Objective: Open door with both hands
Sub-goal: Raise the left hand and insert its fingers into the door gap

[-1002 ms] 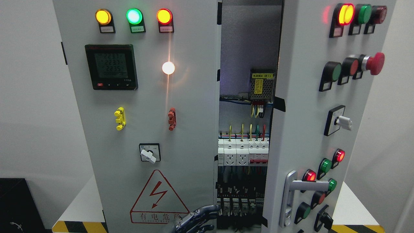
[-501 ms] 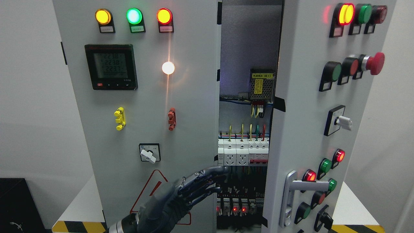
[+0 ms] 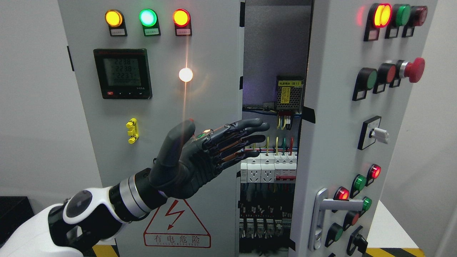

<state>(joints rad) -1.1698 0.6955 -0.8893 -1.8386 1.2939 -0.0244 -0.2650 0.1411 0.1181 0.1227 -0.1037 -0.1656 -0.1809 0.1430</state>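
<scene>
A grey electrical cabinet stands in front of me. Its left door (image 3: 160,107) faces me, nearly shut, with three lit lamps, a meter and a warning triangle. Its right door (image 3: 335,117) is swung partly open toward me and carries buttons and a silver handle (image 3: 323,210). Between them a gap (image 3: 271,142) shows breakers and wiring. My left hand (image 3: 228,142) is raised in front of the left door's right edge, fingers (image 3: 250,125) stretched out flat and pointing right into the gap, holding nothing. It hides the rotary switch and red part on that door. My right arm is out of view.
The cabinet stands on a white table (image 3: 389,225) with yellow-black hazard tape (image 3: 389,252) along the front edge. A black box (image 3: 14,214) sits at the lower left. White walls lie on both sides.
My left hand has risen from the bottom edge up to mid-height of the left door, with more of the arm in view. Its fingertips now reach past the door's edge. The doors have not moved.
</scene>
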